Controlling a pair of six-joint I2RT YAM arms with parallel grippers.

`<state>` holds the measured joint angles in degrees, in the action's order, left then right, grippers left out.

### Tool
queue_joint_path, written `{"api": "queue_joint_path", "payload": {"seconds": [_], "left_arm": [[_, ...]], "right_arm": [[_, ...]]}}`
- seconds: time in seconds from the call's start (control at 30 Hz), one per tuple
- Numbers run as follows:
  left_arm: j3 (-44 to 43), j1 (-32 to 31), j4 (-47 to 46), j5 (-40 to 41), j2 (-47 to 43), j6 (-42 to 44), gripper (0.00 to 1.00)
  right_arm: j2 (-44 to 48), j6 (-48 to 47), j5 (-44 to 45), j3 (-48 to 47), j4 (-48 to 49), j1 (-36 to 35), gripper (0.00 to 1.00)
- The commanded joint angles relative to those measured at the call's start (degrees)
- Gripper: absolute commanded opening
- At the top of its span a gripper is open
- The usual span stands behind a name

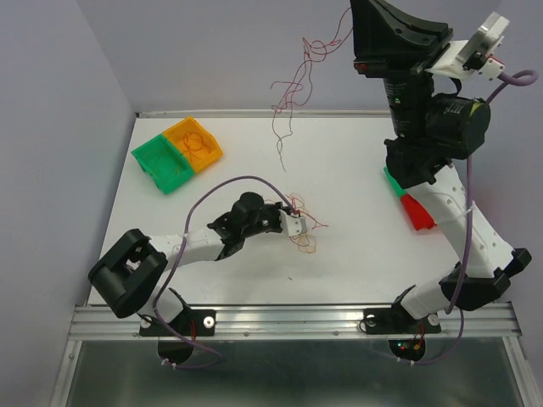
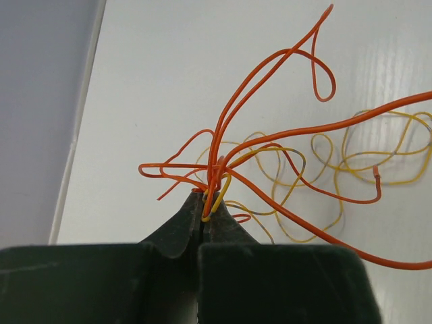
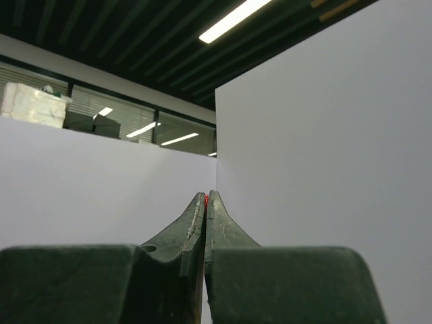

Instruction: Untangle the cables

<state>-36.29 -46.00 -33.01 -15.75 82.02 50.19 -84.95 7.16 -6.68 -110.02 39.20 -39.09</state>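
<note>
The left gripper (image 2: 204,202) is clamped fully shut on the root of the orange-and-yellow cable tangle (image 2: 290,169), which fans toward the upper right of its wrist view, held up off the table (image 1: 356,153) with only its outer yellow loops lying on it. The right gripper (image 3: 205,197) (raised high) pinches a red strand (image 1: 293,85). That strand dangles at the upper centre of the top view, its long axis vertical and its lower end apart from the tangle.

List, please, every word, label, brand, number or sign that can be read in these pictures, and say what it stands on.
None: no view shows readable text.
The green bin, the orange bin, the table, the tangled cables and the raised red cable are all plain.
The white block behind the window in the right wrist view is too distant to show any print.
</note>
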Motion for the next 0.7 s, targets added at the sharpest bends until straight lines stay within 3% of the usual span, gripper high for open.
{"api": "queue_joint_path", "payload": {"seconds": [0.0, 0.23, 0.33, 0.53, 0.67], "left_arm": [[1.13, 0.12, -3.46, 0.37, -1.77, -0.36, 0.00], [4.12, 3.45, -3.02, 0.82, -2.56, -0.36, 0.00], [5.79, 7.23, -2.67, -3.31, -7.65, -2.46, 0.14], [3.60, 10.14, 1.98, -8.77, -14.95, -5.28, 0.54], [1.32, 10.66, 3.48, -10.61, -16.80, -6.59, 0.63]], "right_arm": [[3.82, -3.38, 1.93, -1.52, 2.90, -0.46, 0.01], [4.96, -6.63, 4.65, 0.68, 2.46, -0.46, 0.01], [5.67, -11.63, 9.13, 3.40, 1.76, -0.46, 0.01], [5.67, -16.39, 14.76, 8.23, 1.05, -0.46, 0.01], [5.93, -14.12, 12.83, 10.78, 1.14, -0.46, 0.01]]}}
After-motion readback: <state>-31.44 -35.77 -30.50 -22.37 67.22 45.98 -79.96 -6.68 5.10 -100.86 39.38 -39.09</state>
